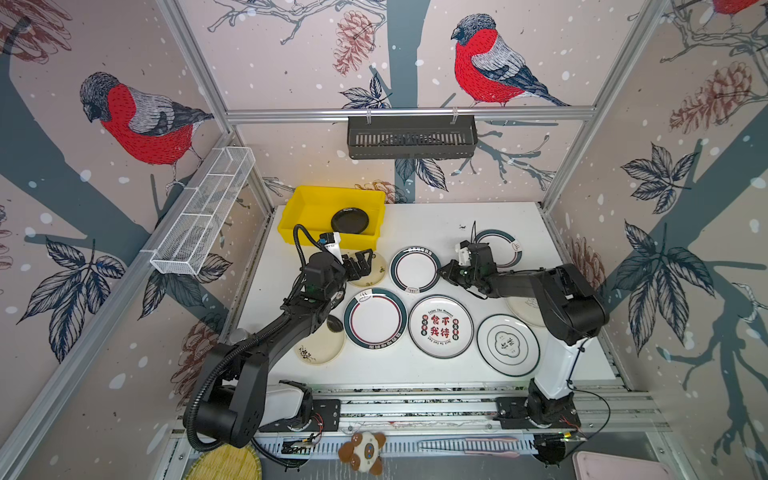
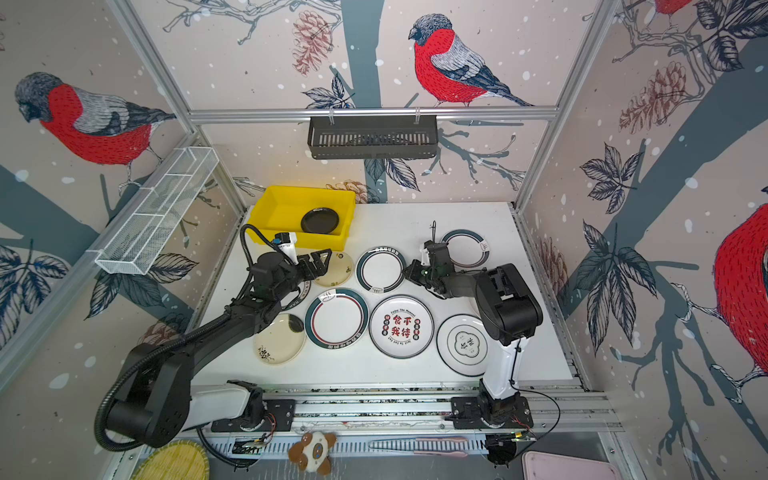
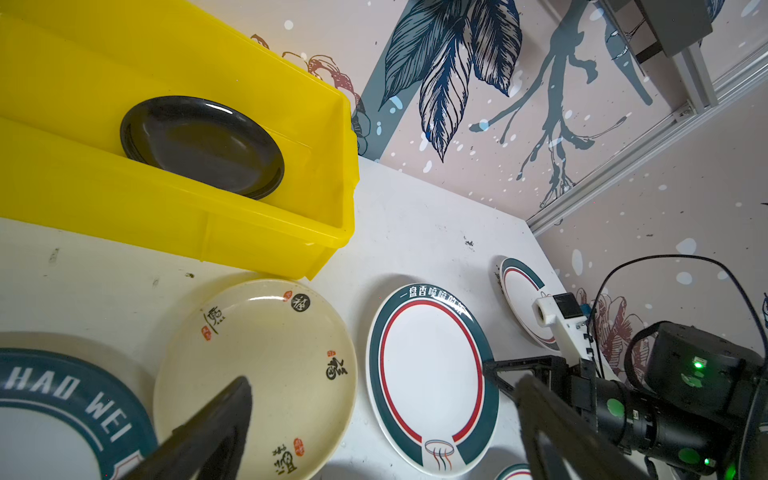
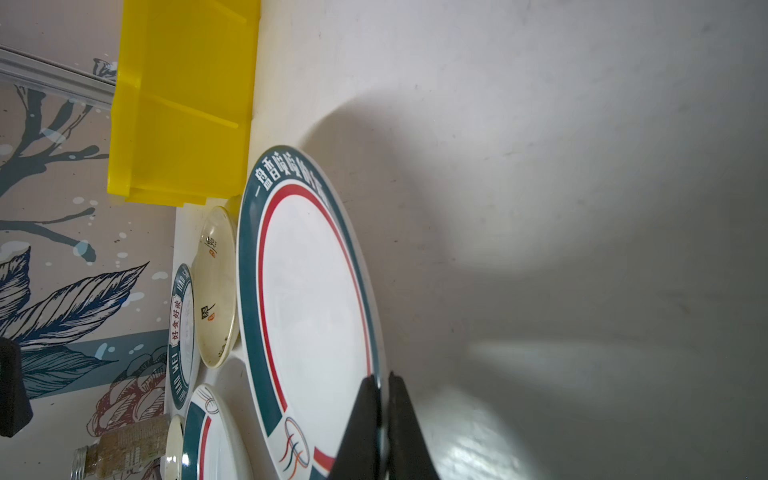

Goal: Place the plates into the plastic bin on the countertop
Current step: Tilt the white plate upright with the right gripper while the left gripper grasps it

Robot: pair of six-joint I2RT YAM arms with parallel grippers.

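Note:
A black plate lies inside the yellow plastic bin at the back left of the white countertop. Several plates are spread over the countertop. My right gripper is shut on the right rim of a green-and-red-rimmed plate, which lies on the countertop. My left gripper hangs open over a cream plate just in front of the bin, holding nothing.
Other plates: a large green-rimmed one, one with red writing, a thin-rimmed one, a cream one, one at the back right. A black slotted basket and a wire basket hang on the walls.

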